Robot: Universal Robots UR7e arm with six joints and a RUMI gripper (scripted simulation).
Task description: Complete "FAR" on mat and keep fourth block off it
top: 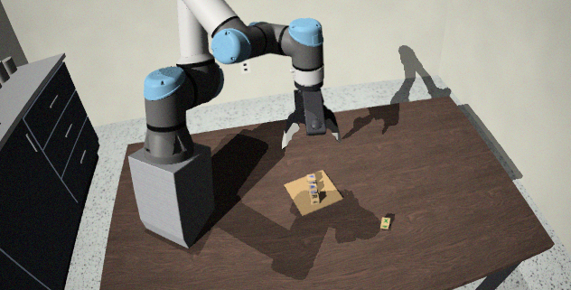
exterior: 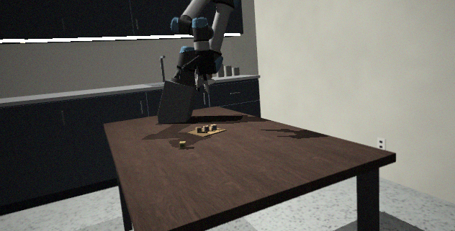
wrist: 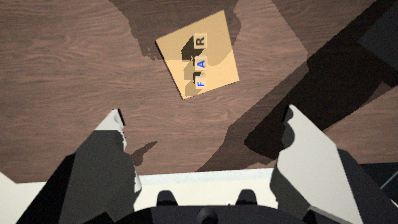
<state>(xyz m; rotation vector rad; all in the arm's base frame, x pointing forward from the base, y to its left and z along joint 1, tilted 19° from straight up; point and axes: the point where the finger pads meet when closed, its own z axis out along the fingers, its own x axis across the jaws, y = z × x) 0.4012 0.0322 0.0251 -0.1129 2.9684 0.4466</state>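
So the gripper [top: 311,136] hangs well above the table [top: 429,158] with its fingers spread wide and nothing between them; the F block [wrist: 199,83], A block [wrist: 201,63] and R block [wrist: 200,41] sit in a tight straight row on the tan mat [wrist: 217,30]; the fourth block [top: 385,223], green-marked, lies off the mat, to its right and a bit nearer in the top view.
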